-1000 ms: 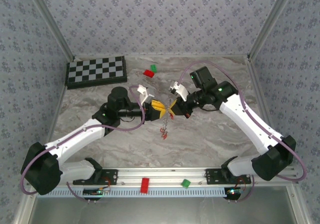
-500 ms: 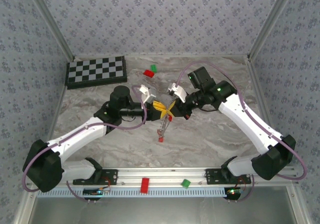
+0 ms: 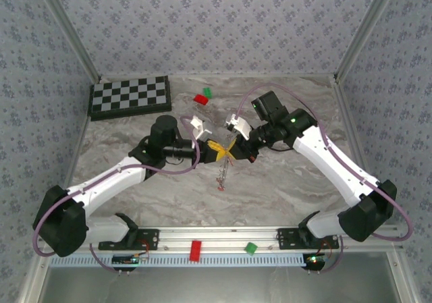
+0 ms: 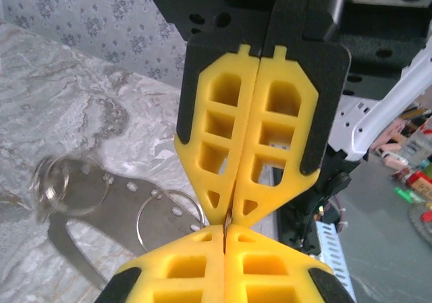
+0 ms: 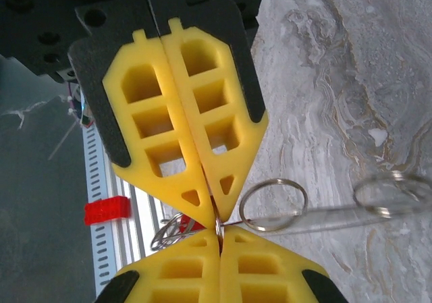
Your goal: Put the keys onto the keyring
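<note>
In the top view my left gripper (image 3: 221,151) and right gripper (image 3: 233,150) meet tip to tip above the middle of the table. Both are shut on a thin wire ring of the keyring. In the left wrist view my fingertips (image 4: 225,230) pinch the wire against the right gripper's tips, with the grey band (image 4: 101,195) and a ring (image 4: 169,218) lying to the left. The right wrist view shows my own tips (image 5: 219,239) on the same wire, a ring (image 5: 273,205) beside them and a bunch of rings (image 5: 172,230) with something red behind. A chain (image 3: 222,171) hangs down, a red key (image 3: 219,189) at its end.
A checkerboard (image 3: 129,96) lies at the back left. A red block (image 3: 200,99) and a green block (image 3: 207,92) sit at the back centre. On the near rail rest another red block (image 3: 195,249) and a green block (image 3: 250,248).
My left gripper has closed onto the wire ring held by the right gripper. The hanging chain with its red key has swung a little and now hangs slightly lower.
</note>
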Controlling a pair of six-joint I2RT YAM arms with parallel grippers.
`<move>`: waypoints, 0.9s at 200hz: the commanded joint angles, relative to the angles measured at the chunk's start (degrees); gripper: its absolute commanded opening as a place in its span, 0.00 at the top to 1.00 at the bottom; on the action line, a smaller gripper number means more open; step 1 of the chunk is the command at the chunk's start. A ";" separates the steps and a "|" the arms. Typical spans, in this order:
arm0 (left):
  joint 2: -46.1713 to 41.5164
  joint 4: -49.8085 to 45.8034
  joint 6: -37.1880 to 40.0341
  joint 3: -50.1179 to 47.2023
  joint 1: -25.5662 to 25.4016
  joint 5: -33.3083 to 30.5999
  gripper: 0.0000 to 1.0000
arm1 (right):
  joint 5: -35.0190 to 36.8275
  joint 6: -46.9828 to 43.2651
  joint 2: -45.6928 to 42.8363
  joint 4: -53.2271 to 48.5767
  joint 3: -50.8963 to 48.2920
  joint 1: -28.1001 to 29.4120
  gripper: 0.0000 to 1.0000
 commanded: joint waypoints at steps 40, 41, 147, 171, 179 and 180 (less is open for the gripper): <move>-1.21 3.18 0.35 0.72 -0.21 -1.08 1.00 | -3.00 0.60 -4.09 4.02 -2.06 -0.47 1.00; -1.27 3.18 0.39 0.67 -0.16 -1.15 1.00 | -3.00 0.60 -4.09 4.02 -2.06 -0.47 1.00; -0.11 -0.68 2.29 2.92 -1.01 0.89 0.76 | -4.80 1.43 -4.51 5.34 -2.58 -0.87 1.00; 0.21 -0.72 2.45 3.03 -1.10 0.94 0.76 | -4.93 1.34 -4.44 5.01 -2.45 -0.58 1.00; 0.26 -0.51 2.20 3.01 -1.12 0.91 0.79 | -4.96 1.35 -4.35 4.98 -2.38 -0.48 1.00; 0.26 -0.51 2.15 3.05 -1.14 0.94 0.79 | -4.96 1.38 -4.37 5.02 -2.37 -0.47 1.00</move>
